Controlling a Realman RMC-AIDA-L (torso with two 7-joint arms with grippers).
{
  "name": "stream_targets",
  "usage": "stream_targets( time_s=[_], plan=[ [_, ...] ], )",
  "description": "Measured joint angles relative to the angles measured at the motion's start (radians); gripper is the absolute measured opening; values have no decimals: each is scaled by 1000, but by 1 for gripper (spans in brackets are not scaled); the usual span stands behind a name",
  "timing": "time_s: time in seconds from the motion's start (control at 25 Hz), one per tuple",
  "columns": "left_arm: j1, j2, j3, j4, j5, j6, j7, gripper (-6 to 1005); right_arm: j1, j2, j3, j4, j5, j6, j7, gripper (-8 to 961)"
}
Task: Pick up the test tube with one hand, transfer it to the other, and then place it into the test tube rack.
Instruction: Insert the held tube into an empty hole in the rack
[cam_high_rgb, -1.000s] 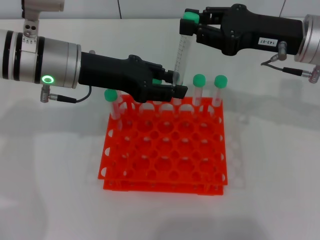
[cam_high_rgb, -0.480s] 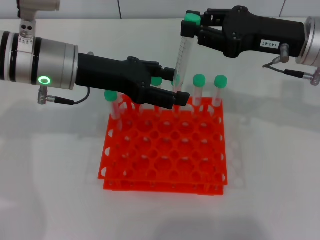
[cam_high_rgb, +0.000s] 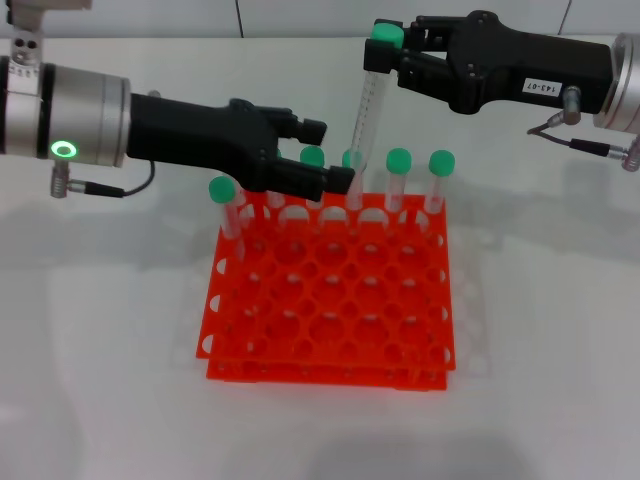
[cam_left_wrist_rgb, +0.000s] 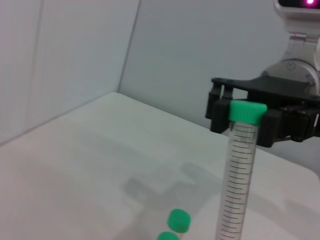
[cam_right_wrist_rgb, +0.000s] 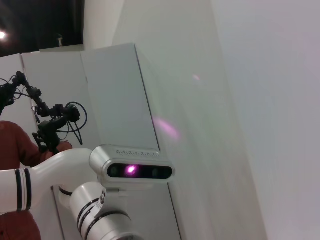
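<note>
My right gripper (cam_high_rgb: 388, 52), black with a white label, is shut on the green cap of the test tube (cam_high_rgb: 367, 105). It holds the clear tube tilted above the back row of the orange-red rack (cam_high_rgb: 330, 300). My left gripper (cam_high_rgb: 332, 155), black on a silver wrist with a green ring light, is open just left of the tube's lower end and does not touch it. The left wrist view shows the tube (cam_left_wrist_rgb: 239, 175) hanging from the right gripper (cam_left_wrist_rgb: 245, 114).
Several other green-capped tubes stand in the rack's back row, one at the left corner (cam_high_rgb: 222, 190) and one at the right corner (cam_high_rgb: 440, 162). The rack stands on a white table (cam_high_rgb: 540, 330). The right wrist view shows my left wrist camera, part of a white robot arm, a person in red and a wall.
My left gripper has opened, let go of the tube's lower end and drawn back to the left. My right gripper keeps hold of the tube by its cap.
</note>
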Motion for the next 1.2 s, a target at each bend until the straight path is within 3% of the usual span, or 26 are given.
stream_targets(
  time_s=[0.4, 0.64, 0.84, 1.08, 1.2],
  plan=[
    [67, -6, 1, 134, -5, 9, -51, 874, -8, -1, 0, 0, 1, 2, -1, 264],
    [166, -14, -1, 266, -15, 37, -92, 874, -22, 1, 0, 2, 1, 3, -3, 265],
    [288, -2, -15, 384, -43, 112, -122, 873, -30, 4, -1, 13, 4, 1, -6, 265],
    [348, 6, -26, 416, -35, 166, -135, 873, -68, 6, -50, 11, 48, 5, -15, 265],
    [414, 17, -27, 450, -6, 197, -155, 872, -67, 8, -73, 13, 63, 12, -20, 265]
  ],
)
